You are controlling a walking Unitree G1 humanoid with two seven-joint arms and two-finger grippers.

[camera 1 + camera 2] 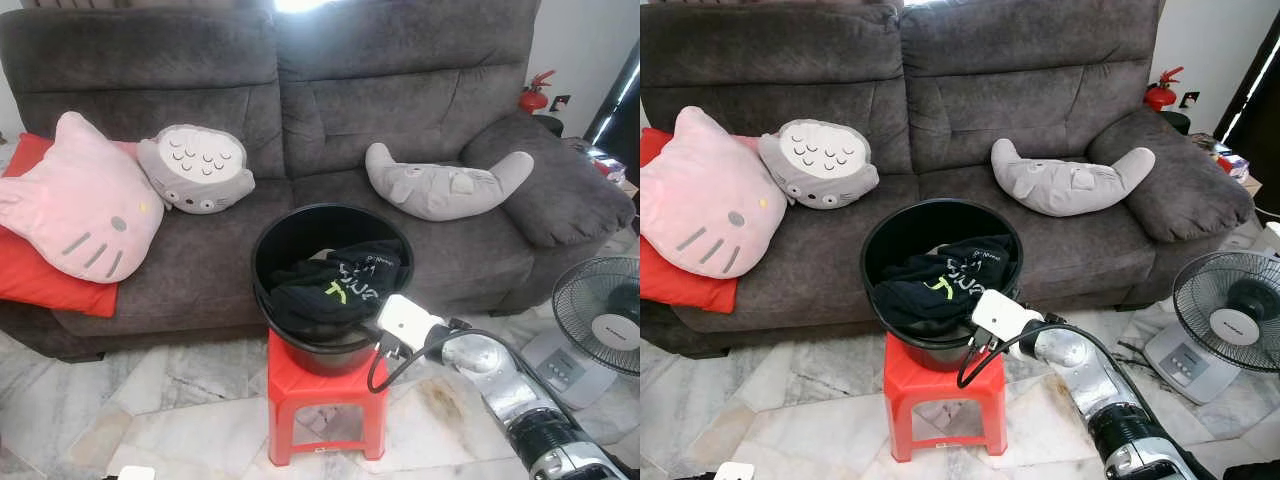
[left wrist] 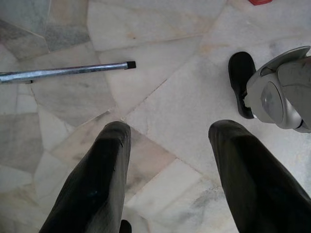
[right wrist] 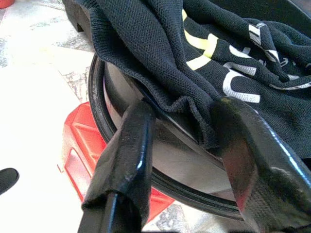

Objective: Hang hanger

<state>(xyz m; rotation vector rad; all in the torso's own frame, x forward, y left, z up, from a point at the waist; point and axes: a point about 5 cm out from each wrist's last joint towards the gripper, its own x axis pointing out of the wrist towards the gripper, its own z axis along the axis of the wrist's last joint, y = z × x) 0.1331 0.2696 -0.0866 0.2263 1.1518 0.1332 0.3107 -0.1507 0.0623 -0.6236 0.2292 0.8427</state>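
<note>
A black bucket (image 1: 300,240) stands on a red plastic stool (image 1: 300,385) in front of the sofa. A black shirt (image 1: 335,285) with yellow and white print lies in it. My right gripper (image 3: 184,114) is at that rim, open, with one finger (image 3: 133,145) outside the bucket wall and the other (image 3: 243,141) against the shirt's edge (image 3: 194,104). Its white wrist block (image 1: 407,322) sits just right of the bucket. My left gripper (image 2: 170,128) hangs open over the marble floor, holding nothing.
The grey sofa (image 1: 400,90) carries a pink cat cushion (image 1: 80,200), a grey round cushion (image 1: 195,168) and a grey curved cushion (image 1: 445,185). A standing fan (image 1: 600,310) is at the right. A metal rod (image 2: 68,72) lies on the floor near my foot (image 2: 240,82).
</note>
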